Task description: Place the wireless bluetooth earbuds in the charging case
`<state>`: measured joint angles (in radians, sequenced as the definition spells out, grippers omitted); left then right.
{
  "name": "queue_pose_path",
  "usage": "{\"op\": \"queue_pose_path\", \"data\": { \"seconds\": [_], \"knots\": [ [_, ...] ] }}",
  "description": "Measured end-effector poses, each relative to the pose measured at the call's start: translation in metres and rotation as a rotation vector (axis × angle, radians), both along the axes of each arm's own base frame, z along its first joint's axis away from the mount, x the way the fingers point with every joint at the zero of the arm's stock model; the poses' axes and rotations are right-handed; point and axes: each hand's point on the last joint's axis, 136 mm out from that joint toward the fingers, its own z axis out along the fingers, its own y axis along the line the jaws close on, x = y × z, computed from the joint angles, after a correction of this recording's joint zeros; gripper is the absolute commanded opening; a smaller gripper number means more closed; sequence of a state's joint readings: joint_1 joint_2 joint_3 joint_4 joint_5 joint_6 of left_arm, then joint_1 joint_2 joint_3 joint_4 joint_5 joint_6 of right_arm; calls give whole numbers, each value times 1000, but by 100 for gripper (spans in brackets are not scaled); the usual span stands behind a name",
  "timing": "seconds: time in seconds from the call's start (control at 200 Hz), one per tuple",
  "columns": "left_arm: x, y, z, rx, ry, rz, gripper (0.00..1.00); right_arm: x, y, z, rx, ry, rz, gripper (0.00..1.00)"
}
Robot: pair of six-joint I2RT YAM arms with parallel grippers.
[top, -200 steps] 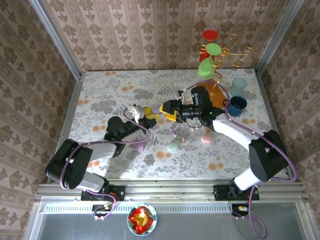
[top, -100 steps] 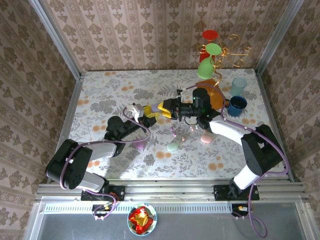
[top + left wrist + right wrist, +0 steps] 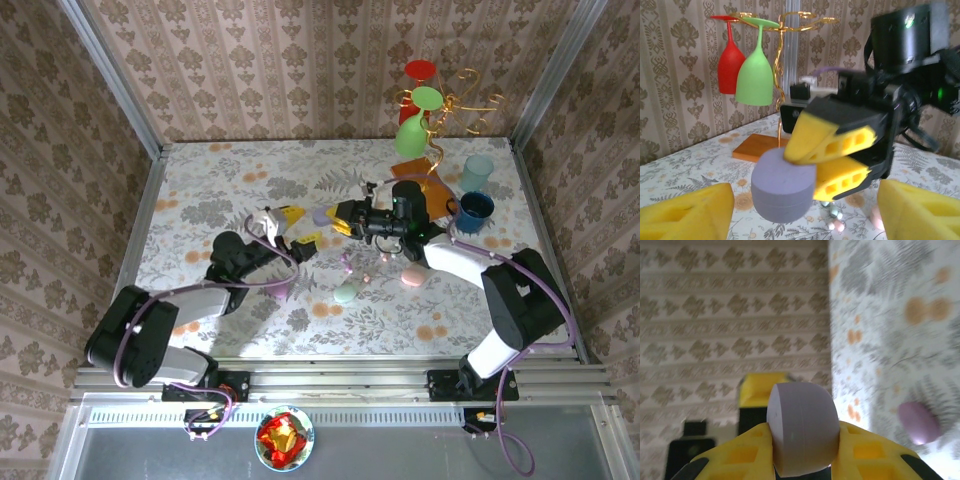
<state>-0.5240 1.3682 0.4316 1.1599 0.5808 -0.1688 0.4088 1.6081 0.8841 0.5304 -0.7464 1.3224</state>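
Note:
A round lilac charging case (image 3: 321,215) hangs above the table's middle, and my right gripper (image 3: 336,214) is shut on it. The right wrist view has the case (image 3: 802,427) squeezed between that gripper's (image 3: 802,455) yellow fingers. My left gripper (image 3: 298,226) stands open just left of the case, fingers apart on either side and not touching it. From the left wrist, the case (image 3: 782,185) sits between my spread left gripper (image 3: 805,207) with the right fingers (image 3: 832,137) clamped on it. Tiny pastel earbuds (image 3: 366,277) lie on the cloth below; they also show as earbuds (image 3: 832,222) under the case.
A mint case (image 3: 345,293) and a pink case (image 3: 411,277) lie near the buds, and a lilac piece (image 3: 283,290) beside the left arm. At the back right stand a gold rack with red and green glasses (image 3: 420,100), a blue cup (image 3: 473,212) and a pale cup (image 3: 477,172).
My left gripper has opened and let go of the lilac case. The right gripper has shut on it and now carries it.

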Motion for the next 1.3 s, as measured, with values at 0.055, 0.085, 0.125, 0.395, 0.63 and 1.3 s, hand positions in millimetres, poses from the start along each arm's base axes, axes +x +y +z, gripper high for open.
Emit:
{"op": "queue_pose_path", "data": {
  "seconds": [0.055, 0.085, 0.125, 0.395, 0.63, 1.3],
  "knots": [
    [-3, 2, 4, 12, -18, 2, 91, 9, -12, -13, -46, 9, -46, 16],
    [-5, 3, 5, 16, -22, 2, 93, 12, -17, -20, -70, 12, -65, 16],
    [-7, 4, 6, 25, -28, 3, 95, 18, -25, -31, -108, 19, -94, 16],
    [-23, 9, -2, 115, -22, -1, 100, 39, -50, -111, -345, 115, -155, 17],
    [-36, 2, -24, 207, -15, -35, 100, 66, -51, -135, -434, 105, -154, 20],
    [-67, -44, -124, 445, 68, -206, 97, 85, -69, -135, -538, 64, -171, 62]
  ]
}}
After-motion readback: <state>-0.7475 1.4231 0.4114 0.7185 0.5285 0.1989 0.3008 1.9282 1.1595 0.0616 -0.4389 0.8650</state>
